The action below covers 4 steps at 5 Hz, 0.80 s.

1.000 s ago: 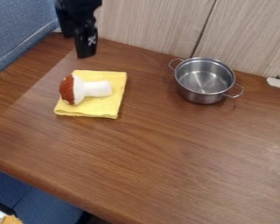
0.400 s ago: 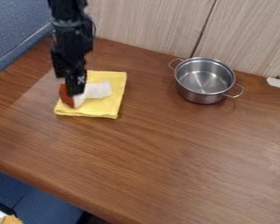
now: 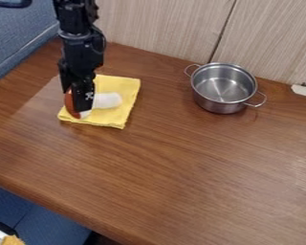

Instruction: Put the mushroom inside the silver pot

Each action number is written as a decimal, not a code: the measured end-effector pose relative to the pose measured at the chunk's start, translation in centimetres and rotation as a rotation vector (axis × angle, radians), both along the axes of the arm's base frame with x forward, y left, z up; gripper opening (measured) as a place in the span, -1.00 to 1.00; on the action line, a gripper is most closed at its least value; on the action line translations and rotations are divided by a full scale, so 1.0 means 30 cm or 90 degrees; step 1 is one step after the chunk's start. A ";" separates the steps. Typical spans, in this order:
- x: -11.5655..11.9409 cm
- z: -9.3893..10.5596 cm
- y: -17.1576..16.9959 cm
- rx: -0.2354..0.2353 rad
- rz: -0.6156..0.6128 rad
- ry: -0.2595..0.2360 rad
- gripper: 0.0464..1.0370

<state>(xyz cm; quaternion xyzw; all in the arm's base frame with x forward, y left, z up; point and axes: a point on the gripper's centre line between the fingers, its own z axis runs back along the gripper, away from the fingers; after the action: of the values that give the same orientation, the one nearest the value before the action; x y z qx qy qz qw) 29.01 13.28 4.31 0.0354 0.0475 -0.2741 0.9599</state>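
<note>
A brown wooden table [image 3: 194, 167] meets pale wood-grain panels [image 3: 162, 28] as a black robot arm [image 3: 80, 36] hangs its gripper [image 3: 77, 98] low at upper left, a silver pot [image 3: 221, 106] well apart to the right. On a folded yellow cloth [image 3: 122, 86], a toy mushroom [image 3: 107, 100] lies sideways, its cap at the jaws; whether they are spread or pinching it cannot be told.
</note>
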 end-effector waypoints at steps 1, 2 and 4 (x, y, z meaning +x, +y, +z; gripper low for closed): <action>-0.003 -0.004 -0.003 -0.002 0.000 0.000 0.13; -0.007 -0.009 -0.010 -0.010 -0.002 0.001 0.07; -0.001 0.160 -0.051 -0.022 0.014 -0.065 0.07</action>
<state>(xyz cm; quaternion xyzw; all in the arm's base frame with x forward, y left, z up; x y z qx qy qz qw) 28.99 11.74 9.11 0.0323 -0.0062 -0.2625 0.9644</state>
